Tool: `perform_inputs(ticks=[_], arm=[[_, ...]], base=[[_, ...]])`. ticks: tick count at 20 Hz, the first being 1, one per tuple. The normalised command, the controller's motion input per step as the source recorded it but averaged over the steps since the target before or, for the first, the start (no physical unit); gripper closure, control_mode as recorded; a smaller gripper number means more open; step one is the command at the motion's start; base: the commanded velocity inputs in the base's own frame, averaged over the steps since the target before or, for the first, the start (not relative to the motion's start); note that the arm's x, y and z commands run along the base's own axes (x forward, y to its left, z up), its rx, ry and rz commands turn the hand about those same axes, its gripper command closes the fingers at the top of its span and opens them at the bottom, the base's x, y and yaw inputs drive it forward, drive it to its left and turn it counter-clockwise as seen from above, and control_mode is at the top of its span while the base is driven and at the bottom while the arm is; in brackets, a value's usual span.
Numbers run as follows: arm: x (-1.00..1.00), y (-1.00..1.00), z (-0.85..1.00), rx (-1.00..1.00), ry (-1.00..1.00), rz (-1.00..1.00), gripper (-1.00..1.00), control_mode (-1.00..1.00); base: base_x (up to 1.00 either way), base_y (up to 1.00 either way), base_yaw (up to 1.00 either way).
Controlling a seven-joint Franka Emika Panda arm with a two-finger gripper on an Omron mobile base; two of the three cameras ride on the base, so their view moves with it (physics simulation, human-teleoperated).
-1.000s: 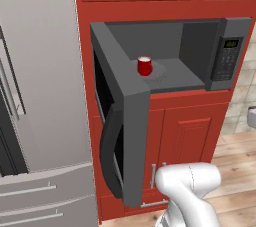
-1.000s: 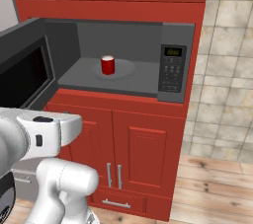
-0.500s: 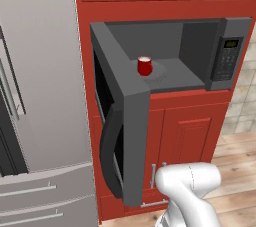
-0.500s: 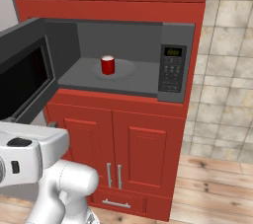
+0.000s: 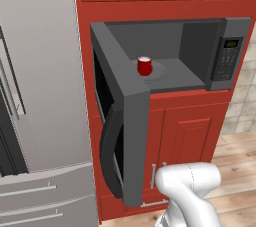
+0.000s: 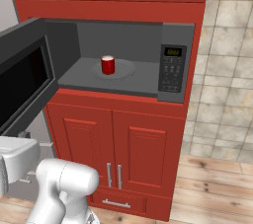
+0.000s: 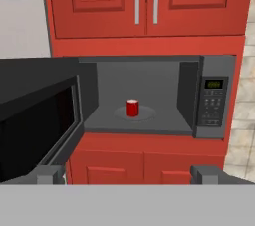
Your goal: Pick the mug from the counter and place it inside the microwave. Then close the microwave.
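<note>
Since a moment ago, the white arm has slid lower and more to the left in the right base view. The mug and the door have not moved.

The gripper (image 7: pixel 127 175) is wide open and holds nothing. Its two finger tips poke up at the bottom of the hand view. The red mug (image 7: pixel 132 108) stands straight ahead of the gripper and well apart from it, up on the round plate (image 7: pixel 134 113) inside the microwave (image 7: pixel 215 95). So the mug is already in place. I think only the closing is left.

The door (image 7: pixel 37 115) hangs open, ahead of the gripper and off to its left side. If the arm pushes it too hard, the slam could knock the mug over. If the open tips catch on the curved handle (image 5: pixel 107 153), the door could get pulled back open.
</note>
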Motion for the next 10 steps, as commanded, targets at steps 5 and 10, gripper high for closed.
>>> perform_inputs(ticks=[5, 10], arm=[[-0.25, 0.37, 0.00, 0.00, 0.00, 0.06, -1.00, -1.00], [-0.20, 0.31, 0.00, 0.00, -0.04, 0.03, -1.00, -1.00]], base=[[0.00, 0.00, 0.00], [0.00, 0.00, 0.00]])
